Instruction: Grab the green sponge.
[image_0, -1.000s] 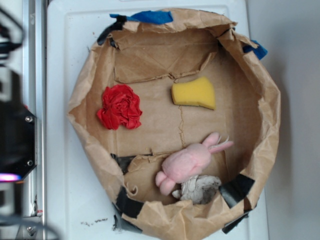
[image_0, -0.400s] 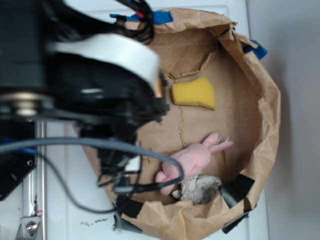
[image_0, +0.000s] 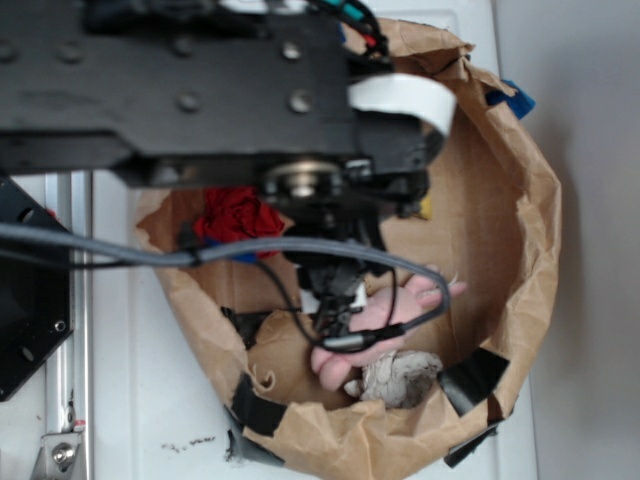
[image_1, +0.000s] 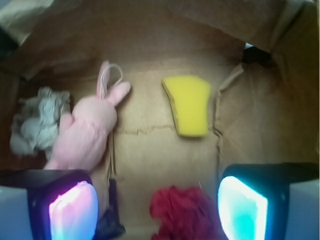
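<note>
The green sponge (image_1: 189, 105) is a yellow foam block with one slanted edge, lying flat on the brown paper floor, ahead of me in the wrist view. My gripper (image_1: 157, 210) is open and empty, high above the floor, its fingers (image_1: 72, 210) wide apart, with the red ruffled cloth (image_1: 185, 212) between and below them. The sponge lies beyond the cloth, clear of the fingers. In the exterior view my arm (image_0: 250, 100) covers the sponge except a yellow sliver (image_0: 427, 207).
A pink plush bunny (image_1: 85, 132) lies left of the sponge, with a grey crumpled cloth (image_1: 35, 122) beside it. All sit inside a brown paper basin with raised walls (image_0: 530, 230) and black tape patches (image_0: 475, 378). The red cloth (image_0: 235, 215) shows under the arm.
My arm has swung in from the left and moved right over the basin, now covering the sponge and the edge of the red cloth. The objects have not moved.
</note>
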